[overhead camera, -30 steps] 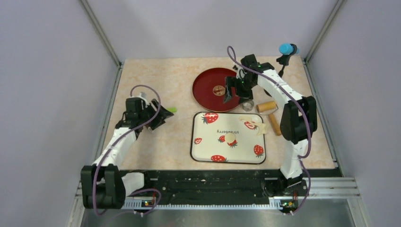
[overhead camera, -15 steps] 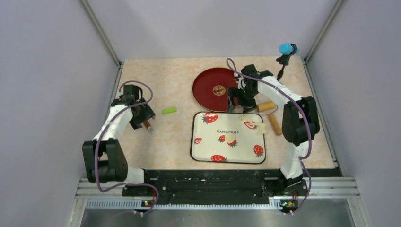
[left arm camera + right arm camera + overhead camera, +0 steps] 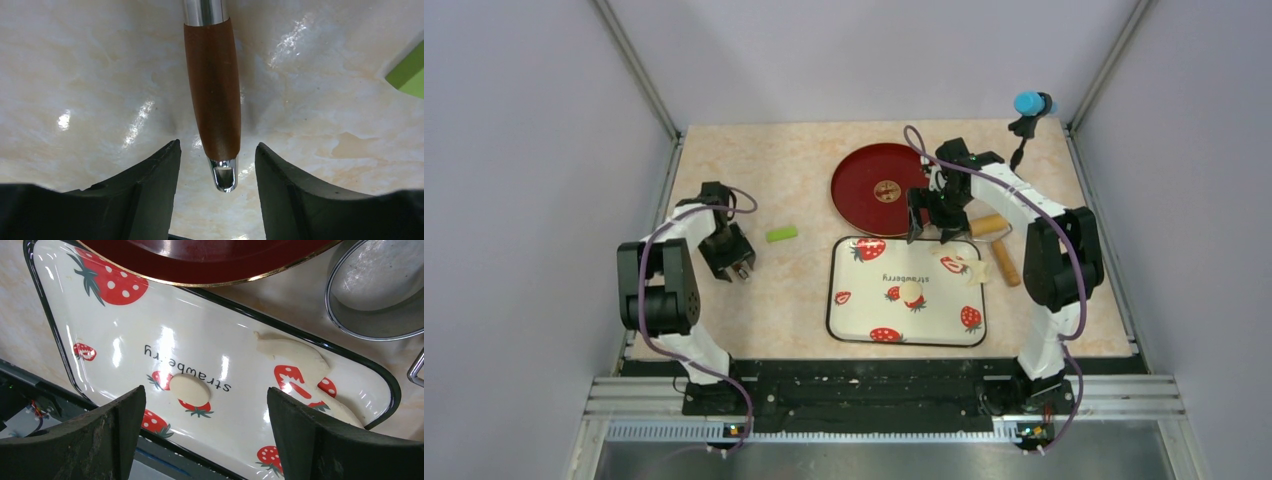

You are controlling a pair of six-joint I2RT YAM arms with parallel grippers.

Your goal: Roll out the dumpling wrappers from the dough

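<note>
Left wrist view: left end effector (image 3: pixel 217 146), open and empty, straddles the brown tool handle (image 3: pixel 212 90), likely for pickup; right end effector (image 3: pixel 206 391) gapes empty above the dough (image 3: pixel 189 390).

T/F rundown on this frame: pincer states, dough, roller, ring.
1. The left pincer is open, straddling a brown-handled, chrome-tipped tool. True.
2. The right pincer grips the tan wooden roller. False: it is open and empty; the roller lies on the table.
3. A small round disc of pale dough lies on the white strawberry-print tray. True.
4. The small metal ring sits on that tray. False: it rests on the table beside it.
5. The round red plate holds dough. False: none shows on it.
</note>
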